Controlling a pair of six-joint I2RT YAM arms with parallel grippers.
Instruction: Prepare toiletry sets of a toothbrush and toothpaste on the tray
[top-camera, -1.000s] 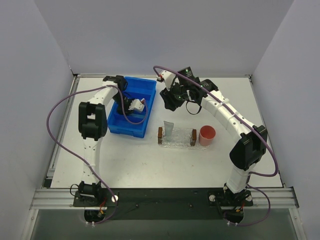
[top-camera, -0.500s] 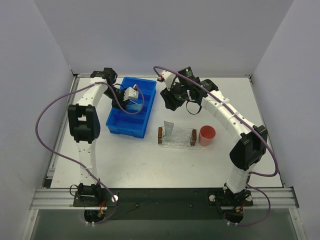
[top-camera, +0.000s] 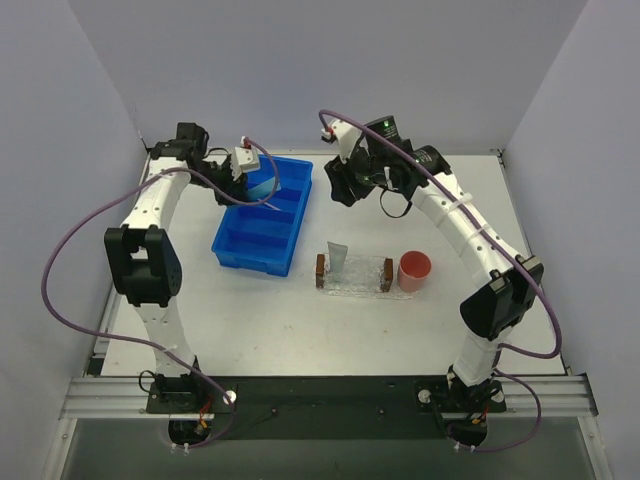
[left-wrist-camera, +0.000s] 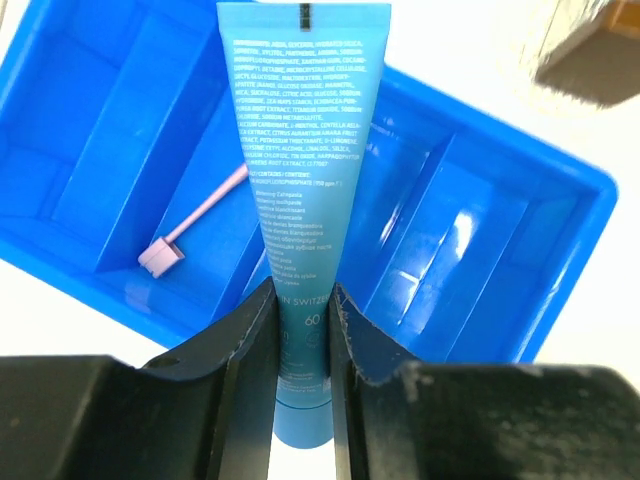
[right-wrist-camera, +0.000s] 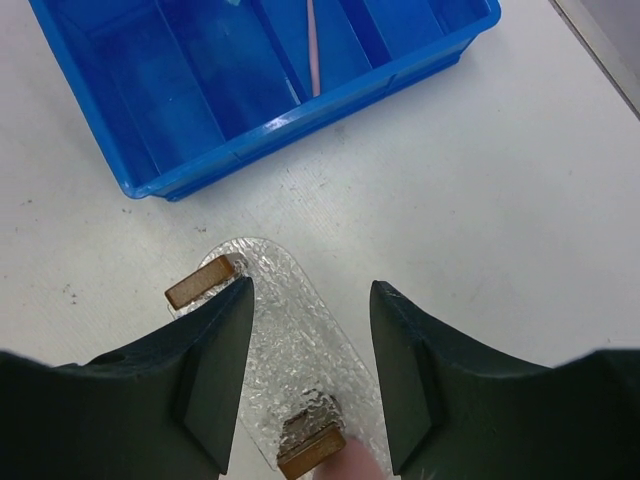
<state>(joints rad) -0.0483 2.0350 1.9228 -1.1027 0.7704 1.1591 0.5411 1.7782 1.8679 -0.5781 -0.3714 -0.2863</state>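
The white counter carries three things. A blue compartmented bin sits left of centre toward the back, slightly angled. A clear glittery tray lies near the middle, with a brown block at each short end. A round pink cup stands just beside the tray's right end.

Bright, even light gives soft shadows, white shiny spots sit on the blue bin, and near edges look blurry.

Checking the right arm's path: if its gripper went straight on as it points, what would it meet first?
Most likely the blue bin, beyond the right gripper's open jaws in its wrist view; depth is unclear.
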